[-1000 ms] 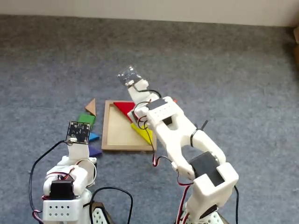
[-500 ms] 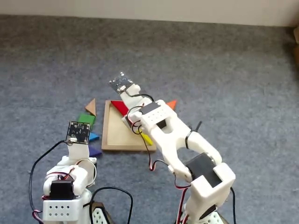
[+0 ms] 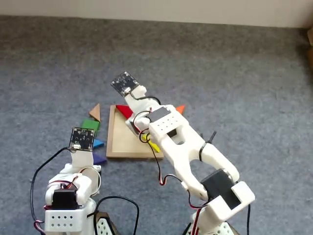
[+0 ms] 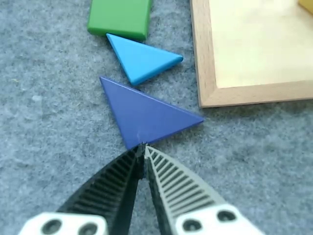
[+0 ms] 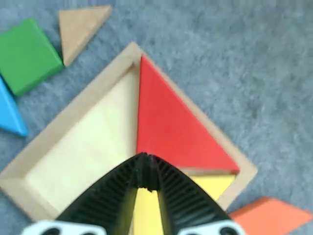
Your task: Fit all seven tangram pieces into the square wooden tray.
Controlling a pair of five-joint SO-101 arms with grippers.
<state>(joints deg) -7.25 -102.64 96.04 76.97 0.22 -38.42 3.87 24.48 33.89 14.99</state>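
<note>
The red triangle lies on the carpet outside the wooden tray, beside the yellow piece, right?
Not quite: the red triangle lies inside the wooden tray, beside the yellow piece, as the right wrist view shows.

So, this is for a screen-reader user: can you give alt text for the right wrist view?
The shut right tool sits over the wooden tray where the red triangle meets the yellow piece. A green piece, tan triangle, blue piece and orange piece lie outside on the carpet.
</note>
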